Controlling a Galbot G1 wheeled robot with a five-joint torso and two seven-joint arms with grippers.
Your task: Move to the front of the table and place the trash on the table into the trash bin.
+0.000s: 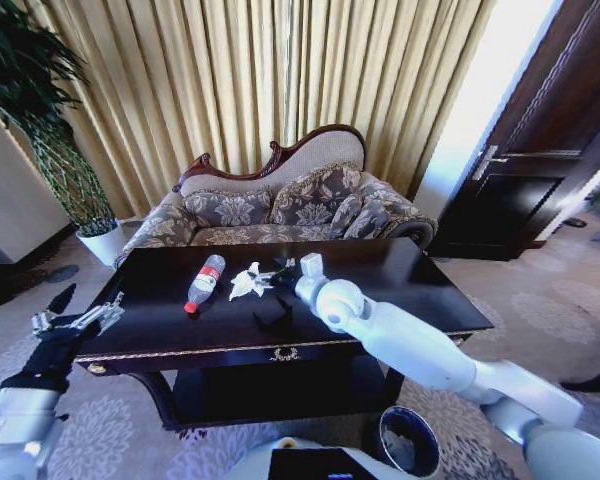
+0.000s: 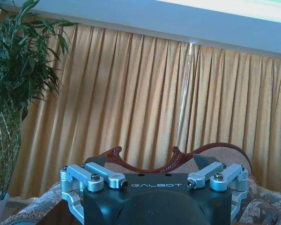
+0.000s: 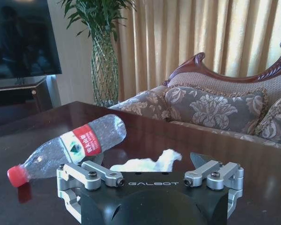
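- Your right arm reaches from the lower right out over the surface (image 1: 160, 335), a dark glossy table with gold trim along its front edge.
- The right gripper (image 1: 283, 268) hangs low over the middle of the surface, just beside the tissue (image 1: 250, 283); in the right wrist view the tissue (image 3: 147, 164) sits right past the gripper body.
- The right gripper's fingers are wide apart; you see them spread to both sides in the right wrist view.
- The bottle (image 1: 204, 283) lies on its side on the surface, left of the tissue, its red cap toward the front edge. In the right wrist view the bottle (image 3: 70, 150) is clear and crumpled, with a red label.
- The small dark shape on the surface nearer the front edge, below the tissue, is the right gripper's shadow.
- The bin (image 1: 409, 442) stands on the carpet in front of the surface, under your right arm, and is dark and round.
- Your left gripper (image 1: 80, 318) is held off the surface's left end, near its corner, with nothing in it; its fingers are wide apart.
- A patterned sofa (image 1: 280, 205) stands behind the surface, with gold curtains (image 1: 260, 80) beyond it and a tall plant (image 1: 40, 130) at the left.
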